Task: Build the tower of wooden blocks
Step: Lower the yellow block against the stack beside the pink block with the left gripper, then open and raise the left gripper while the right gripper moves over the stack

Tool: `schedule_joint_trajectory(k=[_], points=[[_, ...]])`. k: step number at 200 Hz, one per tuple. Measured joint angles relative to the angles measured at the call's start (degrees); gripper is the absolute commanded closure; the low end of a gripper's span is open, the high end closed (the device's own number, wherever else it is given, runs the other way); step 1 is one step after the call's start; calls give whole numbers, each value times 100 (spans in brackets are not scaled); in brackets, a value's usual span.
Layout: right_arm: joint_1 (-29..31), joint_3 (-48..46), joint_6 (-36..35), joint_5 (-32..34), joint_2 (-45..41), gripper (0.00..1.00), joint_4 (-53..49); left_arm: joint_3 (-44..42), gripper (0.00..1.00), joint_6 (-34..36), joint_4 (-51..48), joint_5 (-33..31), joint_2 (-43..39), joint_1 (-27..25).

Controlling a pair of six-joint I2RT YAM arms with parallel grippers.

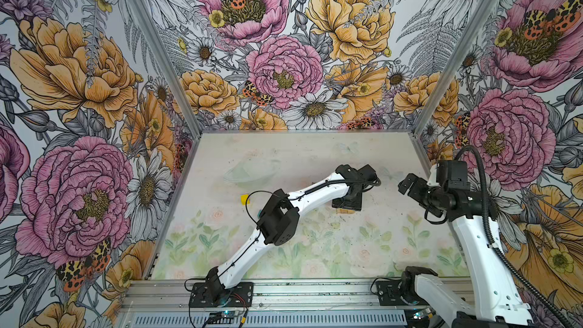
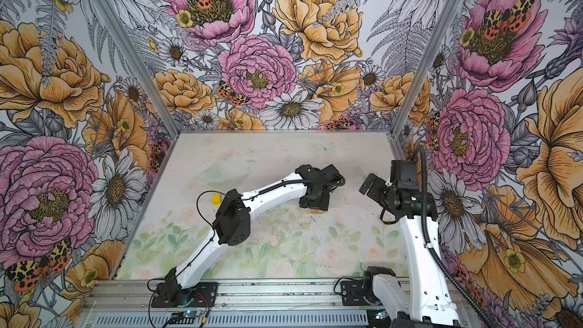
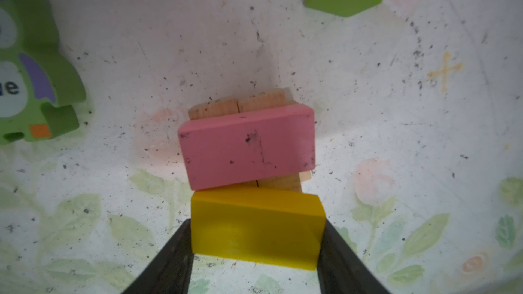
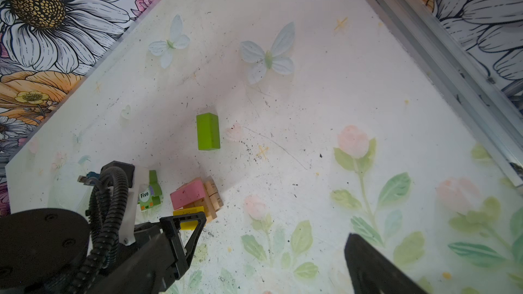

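Yellow block [image 3: 254, 210], clamped in the left pincer [image 3: 256, 230], hangs beside the crooked pink block [image 3: 246, 145]; one nudge could spill the tan bars [image 3: 254, 103]. Right pincer [image 4: 276, 226] gapes.

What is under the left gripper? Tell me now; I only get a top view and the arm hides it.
Observer: The left wrist view shows the left gripper shut on a yellow block.
Operator: Say what that block is next to.
Observer: It is right beside a pink block that lies across tan bars. I cannot tell whether the yellow block has touched down.
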Motion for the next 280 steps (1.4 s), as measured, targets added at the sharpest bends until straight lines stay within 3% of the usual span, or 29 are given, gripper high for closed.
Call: schedule_joint_trajectory(k=[230,280], points=[[0,0,-20,0,42,0,0,133,26,20,-85,57,72,59],[0,0,-11,48,50,1,0,129,24,168,-151,-48,-546,79]])
